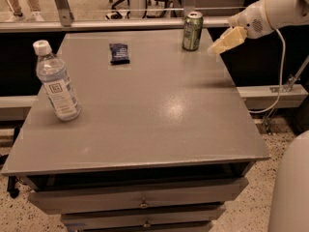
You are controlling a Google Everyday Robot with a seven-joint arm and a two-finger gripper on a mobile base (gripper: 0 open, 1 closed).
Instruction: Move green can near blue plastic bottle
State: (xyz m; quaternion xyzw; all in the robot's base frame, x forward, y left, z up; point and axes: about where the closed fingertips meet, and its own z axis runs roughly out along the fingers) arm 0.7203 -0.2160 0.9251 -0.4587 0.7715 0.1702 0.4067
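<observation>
The gripper (226, 41) is hanging just over the far right edge of the table (159, 110). It is showing as a pale, cream-coloured wedge, slanting down and leftward from the smooth white shell of the arm (275, 8). From this angle it is reading as one blunt shape, so I cannot tell how far open it is. It is touching nothing, and a narrow strip of bare tabletop is showing between it and the green can (192, 31).

The can is standing upright just to the gripper's left, near the far right corner. It is a short metal cylinder with a dull green wall, pale markings and a silvery rim. A thin white cable (279, 71) is drooping from the arm down past the table's right side.

The tabletop is a flat grey slab with a soft sheen and squared edges, sitting over metal drawers (140, 197). Its middle is lying open between the can and the blue plastic bottle (56, 82), which is standing well apart from it near the left edge. The bottle is tall, clear and bluish, with ribbed walls, a white screw cap and a white label bearing a dark square mark.

A small, flat dark blue packet (119, 52), crinkled at its ends, is lying toward the far side, between the two.
</observation>
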